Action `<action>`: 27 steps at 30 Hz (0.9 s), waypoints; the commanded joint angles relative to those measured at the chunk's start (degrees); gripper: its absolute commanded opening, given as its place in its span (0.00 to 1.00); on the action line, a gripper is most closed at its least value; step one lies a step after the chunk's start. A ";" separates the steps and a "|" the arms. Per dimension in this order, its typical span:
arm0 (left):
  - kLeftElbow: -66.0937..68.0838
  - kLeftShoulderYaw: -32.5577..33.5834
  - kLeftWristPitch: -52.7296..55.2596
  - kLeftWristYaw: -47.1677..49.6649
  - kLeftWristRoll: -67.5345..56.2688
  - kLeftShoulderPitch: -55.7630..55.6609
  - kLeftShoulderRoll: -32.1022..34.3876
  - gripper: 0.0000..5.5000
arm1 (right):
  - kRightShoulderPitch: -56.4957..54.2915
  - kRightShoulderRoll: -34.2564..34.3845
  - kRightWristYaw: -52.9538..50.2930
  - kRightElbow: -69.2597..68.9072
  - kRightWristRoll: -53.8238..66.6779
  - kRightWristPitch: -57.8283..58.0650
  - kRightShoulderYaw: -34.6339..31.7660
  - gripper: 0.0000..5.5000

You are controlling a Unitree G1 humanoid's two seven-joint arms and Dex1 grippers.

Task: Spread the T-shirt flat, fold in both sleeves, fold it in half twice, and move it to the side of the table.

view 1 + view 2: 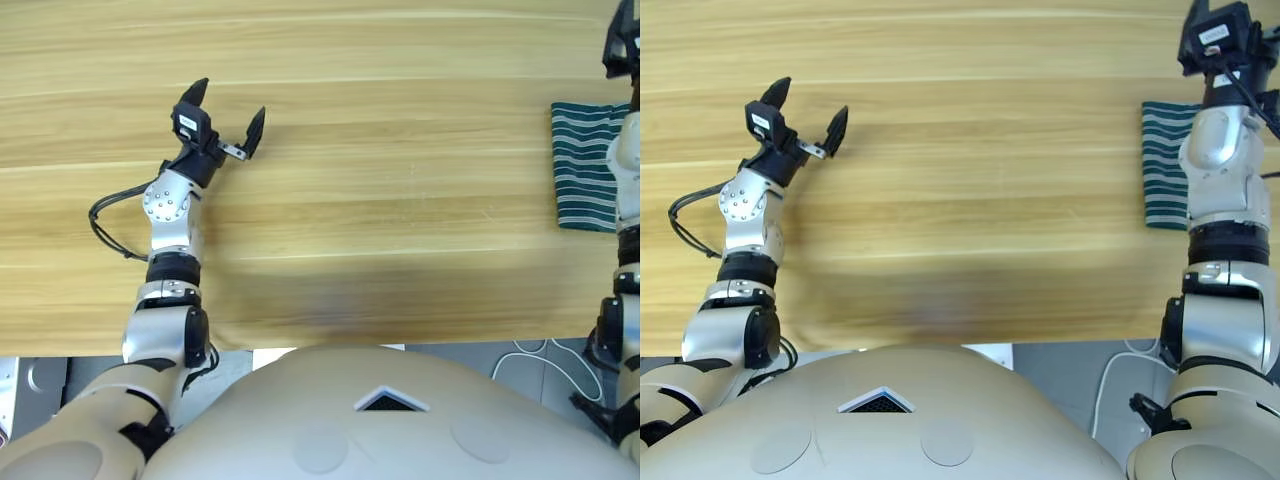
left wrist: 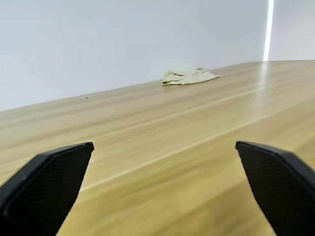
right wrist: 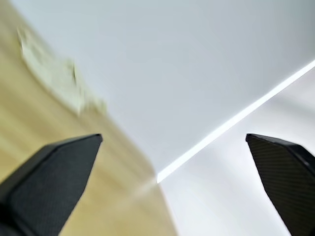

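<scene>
nearest, the left gripper (image 1: 230,100) is held spread wide above the bare table (image 1: 400,200), with nothing between its fingers. further right, the t-shirt (image 1: 1162,165) is seen folded into a striped green bundle at the table's right side, partly covered by the right arm. beyond its far edge the right gripper (image 3: 173,137) is likewise parted and empty. whether that arm touches the cloth cannot be told; if it does, the folds may be dragged open when the arm is drawn back. a pale cloth (image 2: 189,76) lies at the table's far edge.
</scene>
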 commanded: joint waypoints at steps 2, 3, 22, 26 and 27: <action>18.02 0.71 0.12 9.41 3.59 -9.87 -1.56 0.98 | -7.03 18.22 24.62 12.52 20.84 -9.82 -0.72 0.98; 21.60 0.92 2.62 11.41 3.92 -11.38 -2.09 0.98 | -9.90 22.43 35.13 17.87 29.60 -8.39 -5.15 0.98; 30.48 5.29 -0.36 28.78 8.28 -14.36 -2.26 0.98 | -13.38 32.27 33.38 48.15 25.19 -11.30 -11.07 0.98; 30.74 5.49 0.20 27.52 9.00 -14.75 -2.47 0.98 | -13.77 32.31 30.34 48.22 23.55 -11.43 -11.53 0.98; 30.79 6.70 0.74 25.99 7.81 -14.79 -2.60 0.98 | -13.87 32.58 30.20 48.25 23.36 -11.41 -11.62 0.98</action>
